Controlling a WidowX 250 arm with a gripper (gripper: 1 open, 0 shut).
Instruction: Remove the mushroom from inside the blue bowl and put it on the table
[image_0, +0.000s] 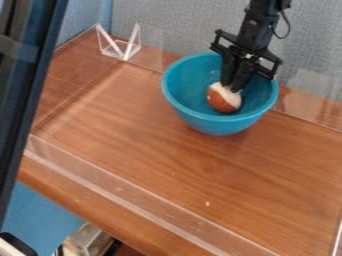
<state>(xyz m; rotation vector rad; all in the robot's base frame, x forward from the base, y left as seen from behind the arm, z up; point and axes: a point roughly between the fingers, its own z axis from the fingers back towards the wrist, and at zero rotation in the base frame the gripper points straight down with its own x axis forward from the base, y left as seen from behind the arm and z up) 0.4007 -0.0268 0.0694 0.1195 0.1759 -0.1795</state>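
The blue bowl (191, 103) stands on the table (160, 165) toward the back right. Inside it lies the mushroom (222, 98), tilted, with its reddish-brown cap low and toward the front. Its cream stem runs up and back between the fingers. My black gripper (237, 81) reaches down into the bowl from above, its fingers drawn close together on the stem. The upper part of the stem is hidden by the fingers.
Low clear acrylic walls (114, 195) edge the table. A clear folded acrylic piece (120, 44) stands at the back left corner. A dark blurred bar (27, 110) crosses the left side of the view, close to the camera.
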